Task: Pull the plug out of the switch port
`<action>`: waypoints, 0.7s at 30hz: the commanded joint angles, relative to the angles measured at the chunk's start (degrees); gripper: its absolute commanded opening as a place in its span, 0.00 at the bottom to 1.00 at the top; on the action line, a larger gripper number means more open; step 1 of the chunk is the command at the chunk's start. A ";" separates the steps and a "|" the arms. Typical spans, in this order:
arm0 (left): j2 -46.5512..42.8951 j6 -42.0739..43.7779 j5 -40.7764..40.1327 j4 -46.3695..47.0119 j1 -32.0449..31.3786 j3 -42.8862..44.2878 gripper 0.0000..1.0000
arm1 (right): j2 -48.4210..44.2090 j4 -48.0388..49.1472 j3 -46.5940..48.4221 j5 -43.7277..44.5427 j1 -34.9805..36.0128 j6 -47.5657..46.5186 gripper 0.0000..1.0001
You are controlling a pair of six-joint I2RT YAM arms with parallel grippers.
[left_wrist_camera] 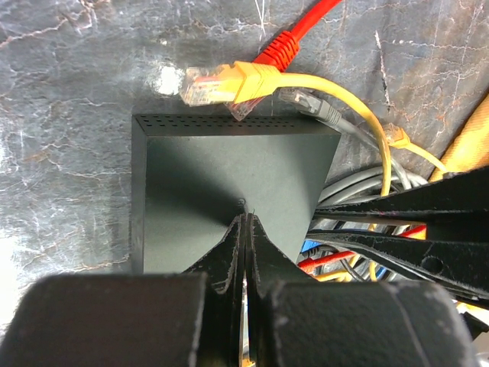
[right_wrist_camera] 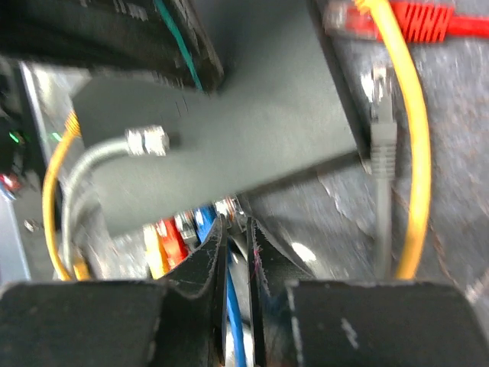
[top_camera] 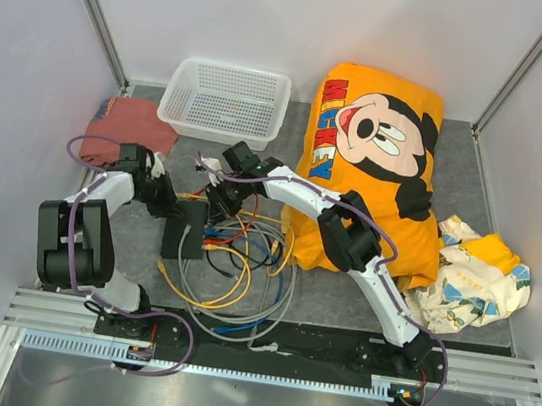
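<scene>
The switch [top_camera: 182, 236] is a flat black box on the grey mat, also shown from above in the left wrist view [left_wrist_camera: 229, 168]. My left gripper [left_wrist_camera: 246, 219] is shut, its tips pressing down on the switch's top [top_camera: 164, 198]. My right gripper [right_wrist_camera: 237, 228] sits at the switch's socket side [right_wrist_camera: 252, 115], its jaws shut on a plug whose colour is hard to make out, beside a blue cable [right_wrist_camera: 233, 306]. Red [right_wrist_camera: 172, 237] and yellow plugs sit in neighbouring ports. Beyond the switch lie loose yellow [left_wrist_camera: 221, 82], red [left_wrist_camera: 279, 52] and grey [left_wrist_camera: 321, 111] plugs.
A tangle of coloured cables [top_camera: 235, 279] lies to the right of the switch. A white mesh basket [top_camera: 225, 101] and a red cloth [top_camera: 128, 127] are at the back left. An orange Mickey cushion [top_camera: 373, 157] and a patterned cloth [top_camera: 473, 277] fill the right.
</scene>
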 commanded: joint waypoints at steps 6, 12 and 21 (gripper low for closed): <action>-0.27 1.65 -6.05 -0.91 -0.82 -0.73 0.01 | -3.27 -15.02 -6.58 11.01 -4.19 -15.56 0.00; -0.19 1.56 -5.35 -0.74 -0.99 -0.90 0.01 | -8.28 -11.86 -1.33 9.87 -7.53 -14.86 0.00; -0.54 1.48 -4.56 -0.30 -1.17 -0.99 0.02 | -11.98 2.89 6.33 22.86 -11.58 -16.18 0.00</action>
